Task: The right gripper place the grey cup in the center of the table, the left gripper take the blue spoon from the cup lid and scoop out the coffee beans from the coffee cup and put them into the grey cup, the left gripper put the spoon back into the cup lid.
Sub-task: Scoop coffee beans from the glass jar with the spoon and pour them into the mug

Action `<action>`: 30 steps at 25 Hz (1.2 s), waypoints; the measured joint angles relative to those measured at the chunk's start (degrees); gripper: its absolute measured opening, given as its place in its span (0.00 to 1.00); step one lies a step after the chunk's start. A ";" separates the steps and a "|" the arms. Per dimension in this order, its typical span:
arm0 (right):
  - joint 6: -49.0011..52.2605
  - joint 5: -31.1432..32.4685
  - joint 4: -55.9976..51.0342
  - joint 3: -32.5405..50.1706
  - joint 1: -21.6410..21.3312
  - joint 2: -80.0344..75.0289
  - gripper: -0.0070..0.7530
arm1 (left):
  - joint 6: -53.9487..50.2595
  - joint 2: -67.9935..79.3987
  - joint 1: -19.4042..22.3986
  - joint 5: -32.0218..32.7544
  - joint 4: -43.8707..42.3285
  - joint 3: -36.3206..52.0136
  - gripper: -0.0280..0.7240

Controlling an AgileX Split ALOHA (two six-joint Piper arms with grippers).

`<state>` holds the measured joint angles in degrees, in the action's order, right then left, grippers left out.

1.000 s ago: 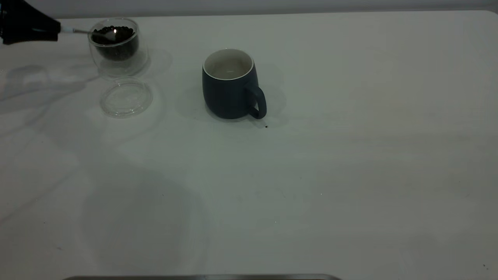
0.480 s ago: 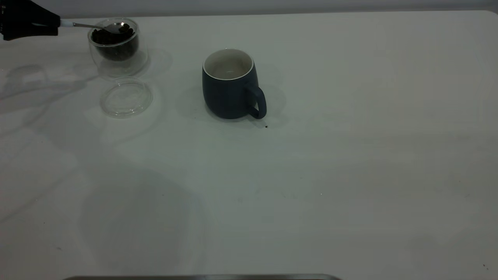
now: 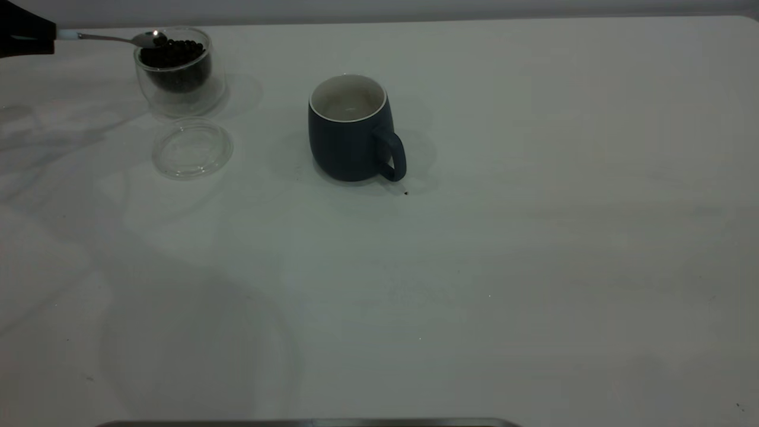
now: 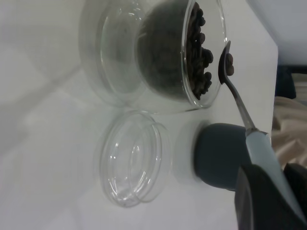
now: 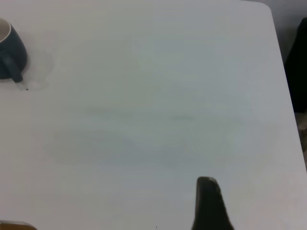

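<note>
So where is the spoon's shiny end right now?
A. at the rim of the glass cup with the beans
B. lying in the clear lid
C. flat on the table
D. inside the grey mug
A. The blue spoon, held by the left end effector, has its bowl at the rim of the coffee cup, above the coffee beans.

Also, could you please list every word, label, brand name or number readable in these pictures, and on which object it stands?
None: no readable text on the grey cup, the coffee cup, the cup lid, the blue spoon or the table.
</note>
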<state>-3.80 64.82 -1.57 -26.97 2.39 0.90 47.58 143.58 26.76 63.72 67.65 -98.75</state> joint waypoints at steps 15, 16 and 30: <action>0.00 0.00 0.00 0.00 0.00 0.00 0.61 | 2.87 1.70 -5.14 -8.35 0.30 0.00 0.21; 0.00 0.00 0.00 0.00 0.00 0.00 0.61 | 2.87 2.21 -5.31 -8.35 0.29 0.00 0.21; 0.00 0.00 0.00 0.00 0.00 0.00 0.61 | 1.97 4.44 -5.15 -5.33 3.15 -0.06 0.21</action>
<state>-3.80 64.82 -1.57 -26.97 2.39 0.90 49.55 148.01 21.61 58.39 70.80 -98.81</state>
